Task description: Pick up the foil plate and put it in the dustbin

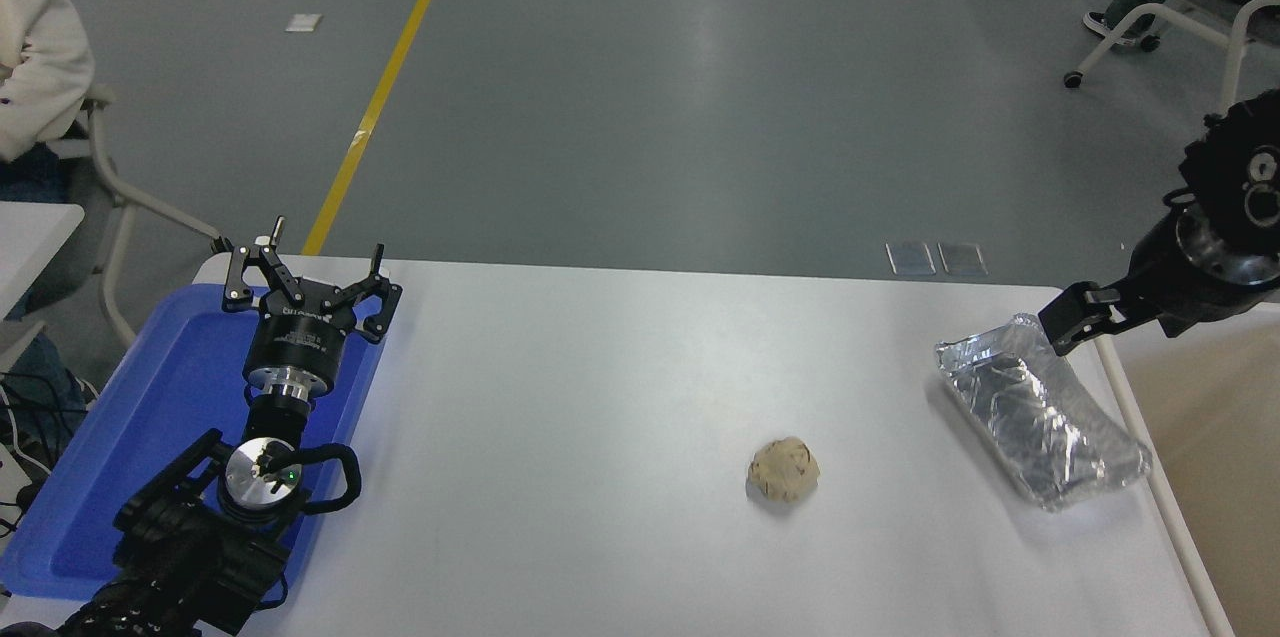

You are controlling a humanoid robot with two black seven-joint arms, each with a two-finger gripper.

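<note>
The shiny, crinkled silver foil plate (1040, 422) lay flat near the right edge of the white table (600, 397), its long side running just beside the thick off-white rim of the big beige-lined dustbin (1200, 437). The right gripper (1085, 315) hung by the plate's far corner, close to the bin rim; only one black finger showed clearly, so I could not tell how wide its jaws stood. To my eye the grasp had not been made. A good approach would bring the jaws down over the rolled rim at the far short end and pinch gently, since thin foil would likely buckle or slip. The left gripper (312, 289) sat parked over the flat blue plastic tray (160, 397), jaws spread wide, and a small crumpled beige paper ball (785, 469) rested mid-table, well clear.
</note>
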